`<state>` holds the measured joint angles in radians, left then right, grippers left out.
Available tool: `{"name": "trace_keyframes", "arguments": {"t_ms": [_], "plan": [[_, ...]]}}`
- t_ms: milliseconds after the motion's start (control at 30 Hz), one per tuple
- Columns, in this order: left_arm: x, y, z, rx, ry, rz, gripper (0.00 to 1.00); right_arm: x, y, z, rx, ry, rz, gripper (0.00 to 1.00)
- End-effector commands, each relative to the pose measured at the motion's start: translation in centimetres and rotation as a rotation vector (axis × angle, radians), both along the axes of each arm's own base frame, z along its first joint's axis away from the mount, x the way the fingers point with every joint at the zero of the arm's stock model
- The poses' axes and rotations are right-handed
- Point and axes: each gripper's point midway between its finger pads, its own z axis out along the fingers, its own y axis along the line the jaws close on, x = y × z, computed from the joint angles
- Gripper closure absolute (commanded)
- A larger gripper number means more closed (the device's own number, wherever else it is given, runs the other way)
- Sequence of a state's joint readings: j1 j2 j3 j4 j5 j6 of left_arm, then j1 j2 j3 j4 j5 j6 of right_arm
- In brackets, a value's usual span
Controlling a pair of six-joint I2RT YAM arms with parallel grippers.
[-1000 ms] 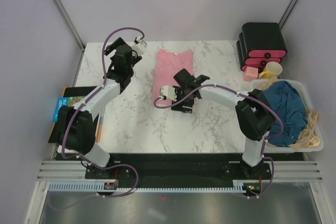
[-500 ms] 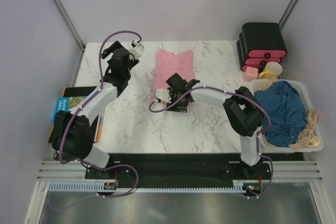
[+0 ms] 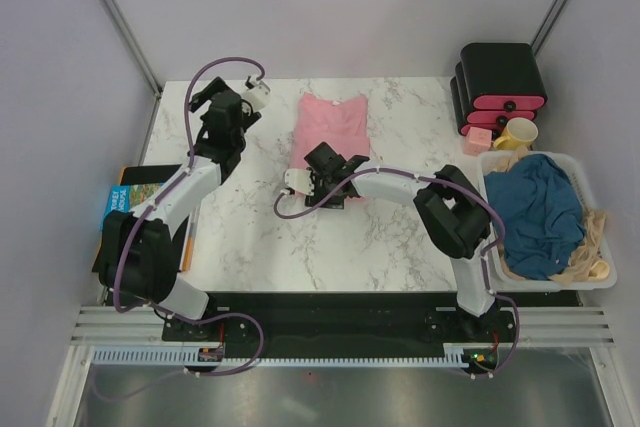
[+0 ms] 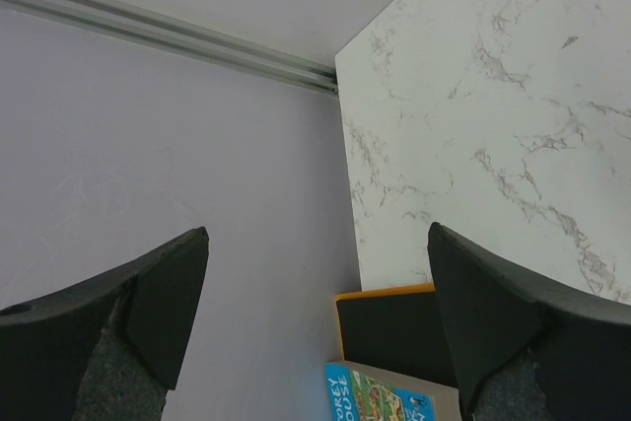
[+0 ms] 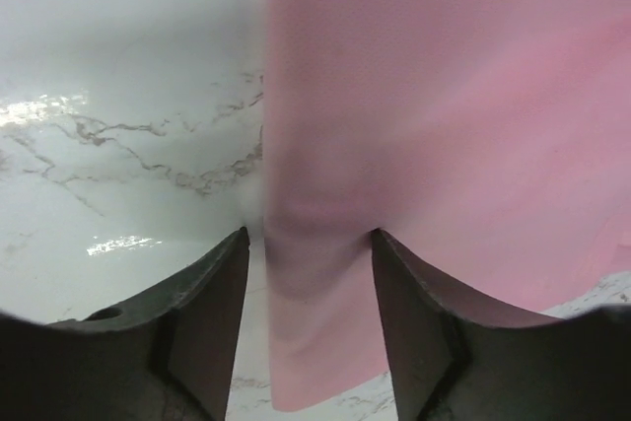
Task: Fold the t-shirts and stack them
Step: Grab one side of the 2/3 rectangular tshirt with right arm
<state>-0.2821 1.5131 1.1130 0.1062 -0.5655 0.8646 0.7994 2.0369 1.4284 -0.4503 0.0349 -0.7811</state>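
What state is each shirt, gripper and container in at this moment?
pink t-shirt: folded narrow, flat on the table, near edge not yet pinched.
teal-blue t-shirt: crumpled, unfolded, in the white basket.
right gripper: closing on the pink t-shirt.
left gripper: open, empty.
black boxes: stacked, pink fronts shut.

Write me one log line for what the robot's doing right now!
left claw: open, empty | right claw: closing on edge of pink shirt | blue shirt: crumpled in bin
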Motion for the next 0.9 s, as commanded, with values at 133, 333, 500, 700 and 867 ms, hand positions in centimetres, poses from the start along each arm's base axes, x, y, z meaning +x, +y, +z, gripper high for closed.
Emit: {"name": "trace_keyframes", "arguments": {"t_ms": [133, 333, 500, 700, 867], "plan": [[0.2, 0.7, 1.6, -0.007, -0.049, -0.009, 0.00, 0.0, 0.1, -3.5, -0.041, 0.033, -0.012, 0.73], [0.4, 1.6, 1.3, -0.009, -0.045, 0.004, 0.00, -2.0, 0.1, -1.4, -0.059, 0.082, 0.054, 0.90], [0.6, 2.3, 0.9, -0.006, -0.038, 0.011, 0.00, -5.1, 0.2, 3.1, -0.017, 0.182, 0.130, 0.93], [0.6, 2.6, 0.6, 0.005, -0.039, 0.011, 0.00, -9.6, -0.1, 7.1, -0.014, 0.226, 0.202, 0.93], [0.2, 2.7, 1.2, -0.001, -0.052, 0.014, 0.00, -13.1, 0.0, 10.7, 0.003, 0.228, 0.242, 0.93]]}}
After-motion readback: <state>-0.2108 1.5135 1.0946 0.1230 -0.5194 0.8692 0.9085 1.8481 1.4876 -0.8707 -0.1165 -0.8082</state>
